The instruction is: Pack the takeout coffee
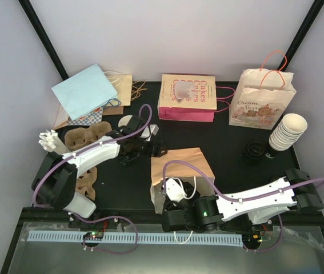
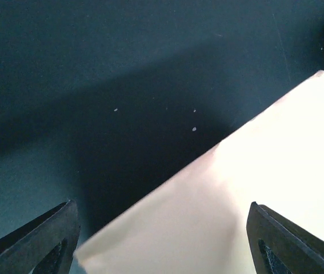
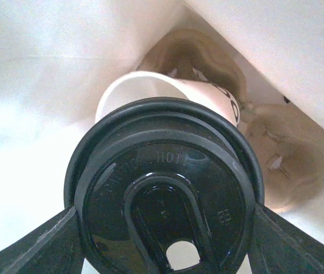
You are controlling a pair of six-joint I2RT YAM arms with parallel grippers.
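The takeout coffee, a cream-white cup with a black lid, sits inside a brown paper bag lying on the black table. My right gripper is shut on the coffee, one finger pressed against each side of the lid. From above, the right gripper reaches into the bag's near mouth and the cup is hidden. A brown pulp carrier lies in the bag beyond the cup. My left gripper hangs open above the bag's far corner, gripping nothing; in the top view it is at the bag's far-left corner.
A stack of cream cups and black lids stand at the right. Pulp carriers lie at the left. Along the back stand a blue bag, a pink Cakes bag and a printed white bag.
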